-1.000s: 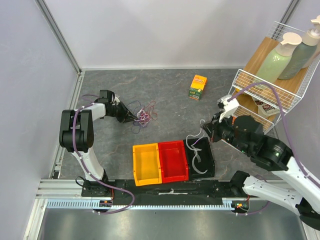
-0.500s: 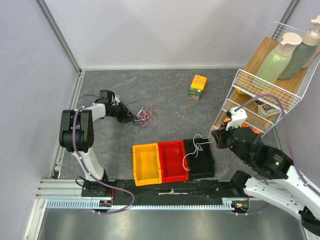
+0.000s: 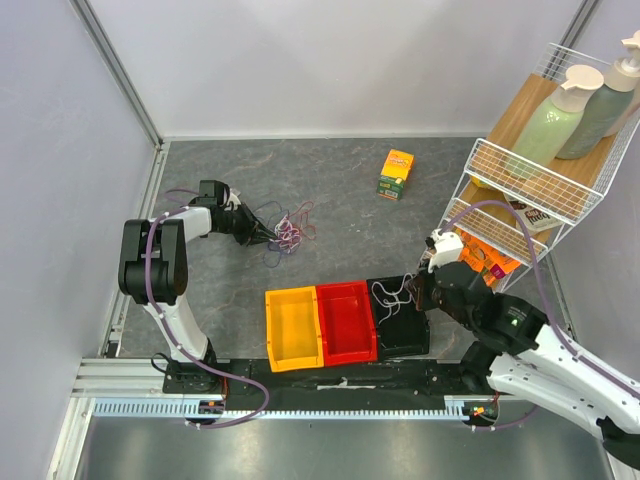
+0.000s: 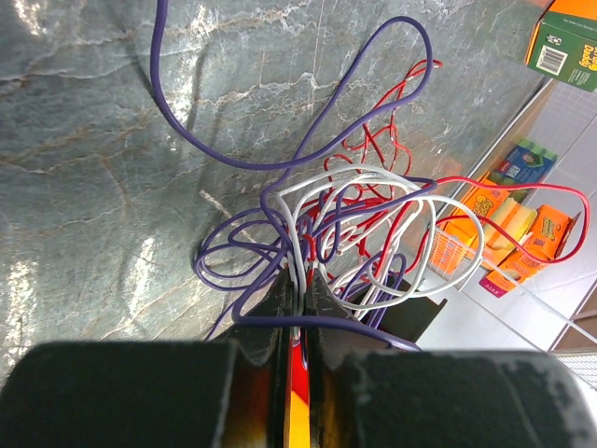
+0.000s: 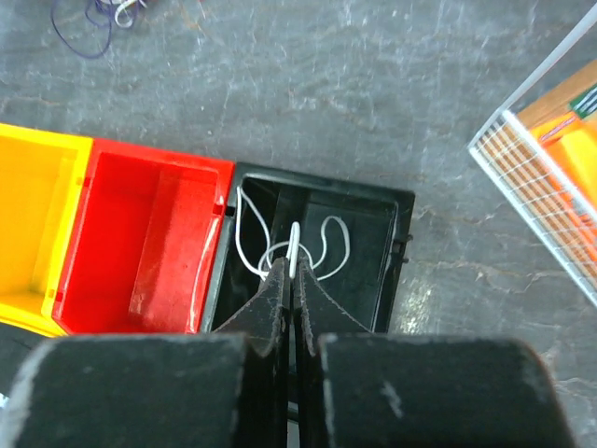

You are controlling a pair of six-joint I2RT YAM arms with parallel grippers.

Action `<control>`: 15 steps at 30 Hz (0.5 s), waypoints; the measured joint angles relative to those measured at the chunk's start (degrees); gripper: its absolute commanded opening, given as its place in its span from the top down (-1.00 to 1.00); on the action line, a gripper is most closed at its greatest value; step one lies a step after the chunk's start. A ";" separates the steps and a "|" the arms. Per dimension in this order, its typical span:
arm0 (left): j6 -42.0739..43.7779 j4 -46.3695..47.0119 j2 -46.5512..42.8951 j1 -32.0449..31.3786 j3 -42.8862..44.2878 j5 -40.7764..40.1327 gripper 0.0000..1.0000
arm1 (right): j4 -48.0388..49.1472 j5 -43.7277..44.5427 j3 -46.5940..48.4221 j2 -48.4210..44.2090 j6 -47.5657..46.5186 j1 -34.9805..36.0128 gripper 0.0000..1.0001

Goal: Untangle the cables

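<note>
Right gripper (image 5: 292, 273) clamps limp white cable (image 5: 295, 247) over black bin (image 5: 322, 182); left gripper (image 4: 298, 285) pinches light, snag-prone tangle (image 4: 359, 219); best grip likely outer loops.

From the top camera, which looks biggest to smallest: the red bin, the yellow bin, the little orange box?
Red bin and yellow bin: tied, they look about the same size.
Orange box: clearly the smallest.

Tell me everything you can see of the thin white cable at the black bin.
The thin white cable is a glossy, floppy wire pinched at a doubled-over bend by the shut right tool. Curled loops droop on both sides over the open black plastic bin, beside the red plastic bin. Whether they rest on its floor is unclear.
</note>
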 measured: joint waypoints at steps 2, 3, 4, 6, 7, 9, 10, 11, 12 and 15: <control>0.00 0.00 0.00 0.00 -0.02 0.00 0.83 | 0.50 -0.87 -1.99 0.09 1.55 0.00 1.00; 0.00 0.00 0.00 0.00 -0.02 0.00 0.83 | 0.85 -1.40 -2.82 0.13 2.29 0.00 1.00; -0.02 0.00 0.00 0.00 -0.02 0.02 0.83 | 1.16 -1.77 -3.43 0.28 2.93 0.00 1.00; -0.02 0.00 0.00 0.00 -0.02 0.11 0.83 | 1.97 -2.34 -4.66 1.22 4.28 0.00 1.00; -0.02 0.02 0.00 0.00 -0.02 0.11 0.83 | 2.34 -2.47 -5.01 1.92 4.79 0.04 1.00; -0.02 0.00 0.00 0.00 -0.02 0.13 0.83 | 2.78 -2.21 -5.64 3.87 5.90 0.70 1.00; -0.02 0.02 -0.02 0.00 -0.02 0.13 0.83 | 2.75 -1.57 -5.84 5.03 6.47 1.42 1.00; -0.02 0.02 -0.02 0.00 -0.02 0.13 0.83 | 2.56 -1.11 -5.86 6.62 7.15 2.34 1.00; -0.02 0.00 -0.07 0.00 -0.02 0.13 0.83 | 2.54 -0.98 -5.86 8.07 7.52 2.89 0.91; -0.02 0.04 -0.22 0.00 -0.04 0.15 0.83 | 2.49 -0.83 -5.86 12.22 8.48 3.98 0.48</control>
